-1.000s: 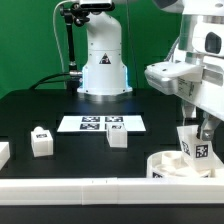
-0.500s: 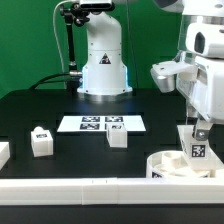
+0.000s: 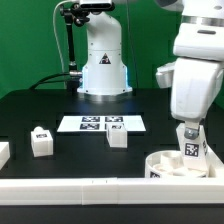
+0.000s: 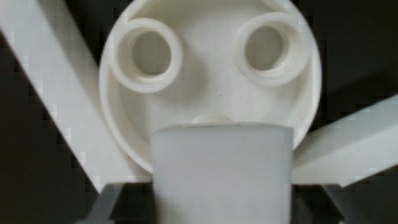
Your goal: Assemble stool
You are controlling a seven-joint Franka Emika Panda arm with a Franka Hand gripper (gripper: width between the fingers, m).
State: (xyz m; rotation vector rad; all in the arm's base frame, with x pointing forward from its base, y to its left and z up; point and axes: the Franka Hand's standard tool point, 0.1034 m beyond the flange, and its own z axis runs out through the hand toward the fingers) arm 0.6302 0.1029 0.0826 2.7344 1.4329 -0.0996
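The round white stool seat (image 3: 162,164) lies at the front on the exterior view's right, against the border rail. My gripper (image 3: 188,128) is shut on a white stool leg (image 3: 190,149), which stands upright with its tag facing the camera and its lower end over the seat. In the wrist view the leg (image 4: 221,165) fills the middle between my two dark fingers (image 4: 118,200). Beyond it is the seat (image 4: 205,90), showing two round holes. I cannot tell whether the leg touches the seat.
Two more white legs (image 3: 41,141) (image 3: 118,137) lie on the black table, and another white part (image 3: 3,152) sits at the left edge. The marker board (image 3: 102,124) lies mid-table before the arm's base (image 3: 103,65). A long white rail (image 3: 90,187) runs along the front.
My wrist has turned, so the big white hand now faces the camera more squarely. The held leg has turned in place over the seat. The other parts have not moved.
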